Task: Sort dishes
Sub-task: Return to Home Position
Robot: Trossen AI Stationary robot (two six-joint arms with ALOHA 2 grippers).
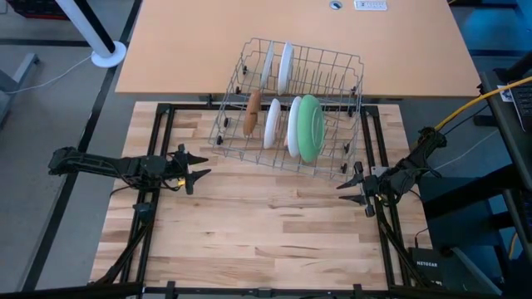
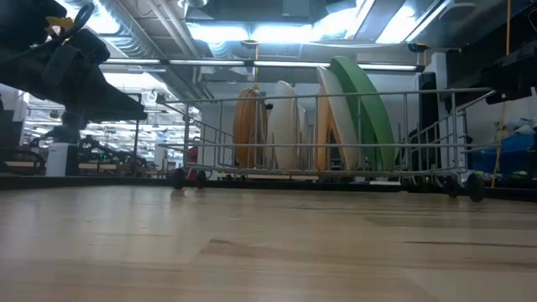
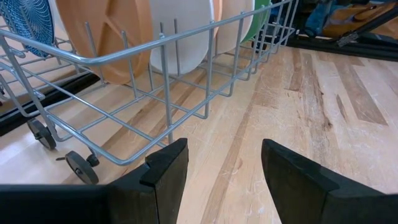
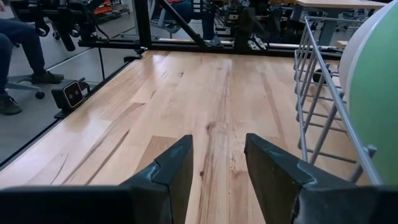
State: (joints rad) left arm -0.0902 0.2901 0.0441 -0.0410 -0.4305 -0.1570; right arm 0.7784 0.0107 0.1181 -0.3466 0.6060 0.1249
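Observation:
A grey wire rack point(image 1: 249, 141) stands at the table's far middle, on small wheels. Upright on edge in its slots stand a large light green plate point(image 1: 312, 126), white plates point(image 1: 293, 124) point(image 1: 273, 123) point(image 1: 286, 66) and a brown plate point(image 1: 252, 112). In the low view the green plate point(image 2: 362, 105) stands at the right of the row and the brown plate point(image 2: 248, 126) at the left. My left gripper point(image 1: 199, 170) is open and empty, left of the rack. My right gripper point(image 1: 347, 189) is open and empty, near the rack's right near corner.
The far half of the rack reaches over a tan desk top point(image 1: 208, 50) behind the wooden table point(image 1: 266, 232). A black frame point(image 1: 162, 124) runs around the table. In the right wrist view a seated person's leg point(image 4: 18, 43) shows beyond the table's edge.

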